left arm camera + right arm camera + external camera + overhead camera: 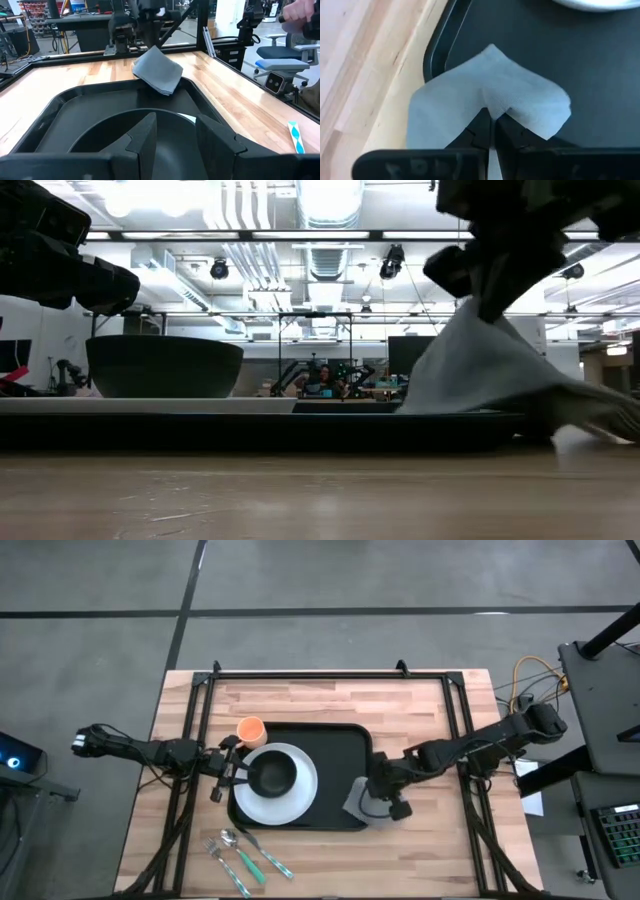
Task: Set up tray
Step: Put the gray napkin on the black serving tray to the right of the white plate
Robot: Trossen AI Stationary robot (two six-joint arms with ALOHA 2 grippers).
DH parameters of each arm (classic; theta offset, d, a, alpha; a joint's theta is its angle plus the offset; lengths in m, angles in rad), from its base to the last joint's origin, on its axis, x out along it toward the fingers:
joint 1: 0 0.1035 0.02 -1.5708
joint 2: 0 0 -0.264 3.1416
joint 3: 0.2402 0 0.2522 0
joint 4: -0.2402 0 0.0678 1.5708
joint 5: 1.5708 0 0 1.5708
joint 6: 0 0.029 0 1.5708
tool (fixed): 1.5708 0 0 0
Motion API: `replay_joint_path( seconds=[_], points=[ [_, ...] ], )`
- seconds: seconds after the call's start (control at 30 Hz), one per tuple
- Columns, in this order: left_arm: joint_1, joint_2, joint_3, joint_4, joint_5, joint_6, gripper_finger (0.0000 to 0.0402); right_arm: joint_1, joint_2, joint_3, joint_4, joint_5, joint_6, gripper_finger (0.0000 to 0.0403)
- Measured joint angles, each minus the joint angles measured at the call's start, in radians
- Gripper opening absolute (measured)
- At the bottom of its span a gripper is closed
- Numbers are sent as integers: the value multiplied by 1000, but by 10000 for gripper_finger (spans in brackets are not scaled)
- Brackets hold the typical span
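Resting on the wooden bench, the black rounded tray carries a white plate with a dark bowl. The right gripper, pinched shut, holds a grey cloth napkin draped over the tray's rim. The left gripper stands parted at the bowl. An orange cup stands in the tray's corner and cutlery lies outside.

high view looks straight down on the large black rimmed tray at frame centre; low view skims it level at tabletop height; both wrist views sit close, sharing the folded grey cloth napkin.
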Motion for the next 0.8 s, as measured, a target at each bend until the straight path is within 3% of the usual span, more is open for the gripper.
replay_joint_path(
  seconds=[0.4, 0.6, 0.8],
  points=[
    [0, 0, 0, 0, 0, 0, 119, 0, -103, 115, -1, 24, -138, 9],
    [0, 0, 0, 0, 0, 0, 119, -6, -107, 118, 4, 131, -298, 8],
    [0, 0, 0, 0, 0, 0, 119, -31, -68, 113, 11, 313, -371, 8]
  ],
)
